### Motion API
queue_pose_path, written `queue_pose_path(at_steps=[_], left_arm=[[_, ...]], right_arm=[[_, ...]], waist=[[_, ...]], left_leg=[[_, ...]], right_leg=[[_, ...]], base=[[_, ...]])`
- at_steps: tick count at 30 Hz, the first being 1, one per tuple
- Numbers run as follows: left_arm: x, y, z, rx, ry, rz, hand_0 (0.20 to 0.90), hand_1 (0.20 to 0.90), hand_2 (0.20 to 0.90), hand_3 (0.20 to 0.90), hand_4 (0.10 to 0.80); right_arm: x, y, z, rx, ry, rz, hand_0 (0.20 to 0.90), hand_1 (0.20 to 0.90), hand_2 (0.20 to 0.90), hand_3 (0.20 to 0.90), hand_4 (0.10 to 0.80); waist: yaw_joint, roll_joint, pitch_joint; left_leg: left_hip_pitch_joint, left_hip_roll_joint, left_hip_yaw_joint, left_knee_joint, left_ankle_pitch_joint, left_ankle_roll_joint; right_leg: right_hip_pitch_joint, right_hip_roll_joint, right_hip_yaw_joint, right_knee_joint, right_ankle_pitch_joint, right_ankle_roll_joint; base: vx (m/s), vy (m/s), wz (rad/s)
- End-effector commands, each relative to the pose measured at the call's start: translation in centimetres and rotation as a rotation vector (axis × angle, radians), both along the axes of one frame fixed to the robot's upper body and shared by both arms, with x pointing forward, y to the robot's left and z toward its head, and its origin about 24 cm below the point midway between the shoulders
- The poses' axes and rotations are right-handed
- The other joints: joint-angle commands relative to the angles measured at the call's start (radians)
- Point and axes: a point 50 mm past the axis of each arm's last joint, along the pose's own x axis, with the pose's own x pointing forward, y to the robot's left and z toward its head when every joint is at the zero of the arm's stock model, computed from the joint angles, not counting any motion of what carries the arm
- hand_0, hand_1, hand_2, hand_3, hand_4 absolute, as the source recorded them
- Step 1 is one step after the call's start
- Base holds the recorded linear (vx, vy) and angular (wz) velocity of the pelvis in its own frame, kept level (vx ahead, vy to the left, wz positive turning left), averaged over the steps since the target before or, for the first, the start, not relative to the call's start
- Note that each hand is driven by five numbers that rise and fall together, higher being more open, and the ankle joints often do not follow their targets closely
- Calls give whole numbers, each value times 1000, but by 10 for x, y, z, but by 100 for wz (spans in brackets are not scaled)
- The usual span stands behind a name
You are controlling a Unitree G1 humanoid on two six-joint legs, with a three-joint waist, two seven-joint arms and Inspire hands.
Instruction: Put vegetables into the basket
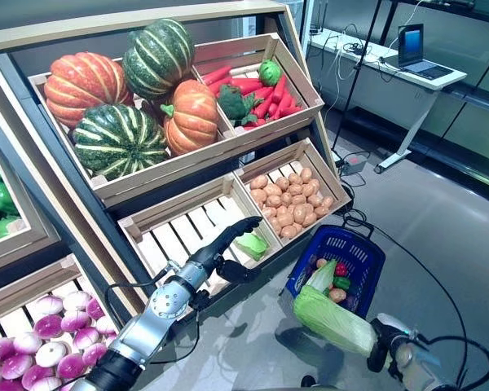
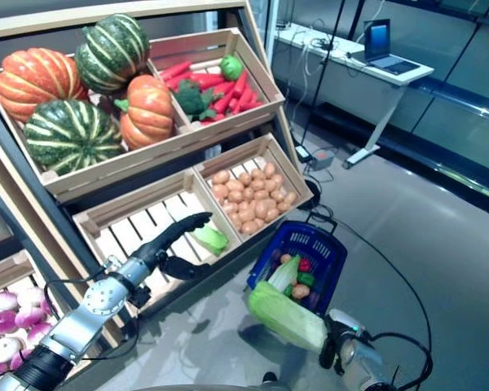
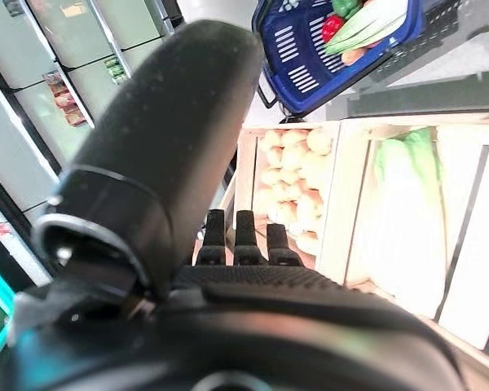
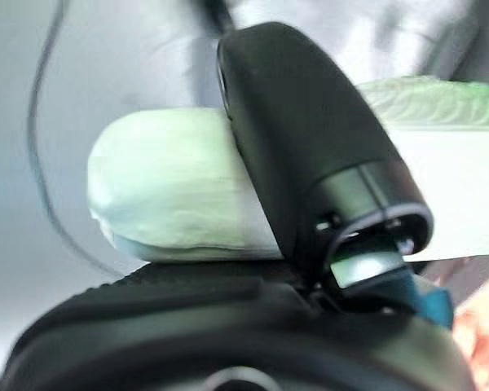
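While the right hand [image 4: 310,163] grips a long pale-green cabbage [image 1: 334,320], thumb curled over its whitish stem end, the leafy end points toward the blue basket [image 1: 359,244] and overlaps its near rim. That basket stands on the grey floor [image 1: 440,204] below the shelf's lower right corner and already holds a second cabbage, something red, something green and a small orange piece. Open floor lies beyond the basket and to its right, up to a white desk [image 1: 407,65] carrying a laptop [image 1: 411,45].

The left hand [image 1: 228,244] hovers above the slatted wooden crate [image 1: 171,232] on the lower tier, fingers straight and holding nothing, thumb spread below them. Its fingertips are well above a long green-and-white cabbage [image 1: 251,244] resting against the crate's front right corner. Most of this crate shows bare slats.

Across the right-hand divider, the neighbouring crate holds potatoes [image 1: 289,204]. On the upper tier, one crate holds orange and green-striped pumpkins [image 1: 118,138]; the next holds red carrots or peppers [image 1: 257,90] with broccoli. At the lower left edge, a further crate holds purple-and-white turnips [image 1: 49,342].
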Motion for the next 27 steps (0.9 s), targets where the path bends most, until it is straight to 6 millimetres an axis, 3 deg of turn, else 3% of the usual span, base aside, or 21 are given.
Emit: queue_pose_path(at_steps=[1, 6, 10, 11, 14, 18, 21, 22, 23, 26, 27], left_arm=[[17, -2, 44, -162, -266, 37, 900, 900, 900, 900, 800], [15, 7, 33, -206, -247, 130, 900, 900, 900, 900, 800], [12, 11, 23, -235, -217, 176, 900, 900, 900, 900, 800], [12, 12, 22, -246, -218, 188, 900, 900, 900, 900, 800], [21, 9, 25, -262, -212, 173, 900, 900, 900, 900, 800], [25, -2, 41, -310, -274, 149, 900, 900, 900, 900, 800], [37, -8, 59, -323, -339, 97, 900, 900, 900, 900, 800], [41, -10, 63, -326, -348, 84, 900, 900, 900, 900, 800], [54, -14, 78, -327, -382, 58, 900, 900, 900, 900, 800], [62, -14, 108, -317, -441, 12, 900, 900, 900, 900, 800], [61, -14, 114, -316, -459, 2, 900, 900, 900, 900, 800]], right_arm=[[36, 4, 19, 185, -308, -261, 300, 300, 300, 300, 400], [30, 29, 12, 579, -442, -631, 300, 300, 300, 300, 400], [37, 39, 23, 797, -567, -795, 300, 300, 300, 300, 400], [41, 41, 27, 826, -599, -810, 300, 300, 300, 300, 400], [68, 19, 42, 805, -652, -880, 300, 300, 300, 300, 400], [91, 26, 61, 879, -753, -893, 300, 300, 300, 300, 400], [127, 4, 91, 896, -841, -907, 300, 300, 300, 300, 400], [139, -8, 103, 852, -880, -900, 300, 300, 300, 300, 400], [164, -34, 129, 909, -898, -945, 300, 300, 300, 300, 400], [174, -80, 168, 930, -986, -959, 300, 300, 300, 300, 400], [172, -89, 172, 937, -1006, -960, 300, 300, 300, 300, 400]], waist=[[3, 8, -14], [-5, 24, -10], [-13, 35, -8], [-15, 39, -6], [6, 39, -7], [31, 46, 28], [66, 43, 80], [74, 41, 91], [93, 38, 122], [121, 30, 190], [125, 29, 207]], left_leg=[[-3, -14, 25, 9, -50, 27], [-4, -15, 32, 9, -49, 27], [-5, -17, 39, 9, -46, 28], [-6, -18, 42, 9, -44, 28], [1, -18, 37, 9, -40, 24], [-33, -16, 19, 57, -35, 24], [-122, -14, -20, 179, -54, 17], [-142, -12, -29, 209, -61, 13], [-188, -3, -40, 280, -82, 5], [-278, 19, -53, 417, -119, -9], [-314, 25, -59, 464, -132, -9]], right_leg=[[34, 3, 37, 12, -20, -19], [31, 0, 36, 13, -19, -18], [28, -3, 35, 11, -17, -19], [24, -5, 35, 12, -16, -19], [28, -6, 27, 17, -21, -25], [-10, -18, 16, 99, -47, -40], [-69, -33, 0, 202, -73, -52], [-79, -37, -2, 221, -79, -53], [-104, -48, -12, 264, -94, -58], [-156, -72, -38, 364, -128, -73], [-180, -78, -44, 405, -143, -80]], base=[[0, 6, -3], [14, 12, -6], [26, 3, -2], [49, -16, -2], [90, -57, 0], [-24, -51, 1], [-176, -102, 6], [-177, -150, 20], [-200, -174, 23], [-249, -171, 24], [-227, -135, 28]])
